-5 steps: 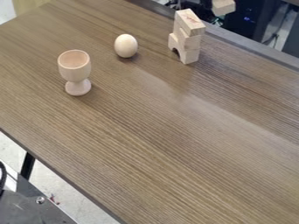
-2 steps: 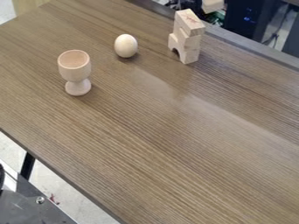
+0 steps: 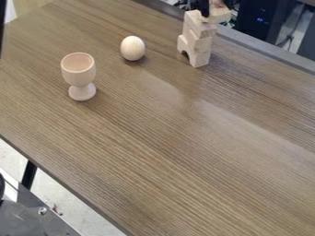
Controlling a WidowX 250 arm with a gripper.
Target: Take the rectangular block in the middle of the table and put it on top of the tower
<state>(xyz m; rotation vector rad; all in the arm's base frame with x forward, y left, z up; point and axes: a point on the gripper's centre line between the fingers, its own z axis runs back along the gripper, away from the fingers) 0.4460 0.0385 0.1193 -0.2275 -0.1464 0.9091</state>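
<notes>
At the top edge, right of centre, the black gripper [image 3: 215, 8] is shut on a pale wooden rectangular block [image 3: 218, 16]. This block overlaps the upper right part of the tower [image 3: 199, 42]; whether the two touch cannot be told. The tower stands upright near the table's far edge, with an arched piece at its base and plain blocks stacked above. Part of its top is hidden behind the held block and the gripper.
A wooden ball [image 3: 133, 48] stands left of the tower. Farther left is a wooden egg cup [image 3: 79, 76]. The brown table [image 3: 166, 152] has a dark far rim [image 3: 265, 47]. A dark strip runs down the upper left edge.
The held block has moved left and then down to the tower's top. A black part of the gripper has come into view above it. Tower, ball and cup have stayed put.
</notes>
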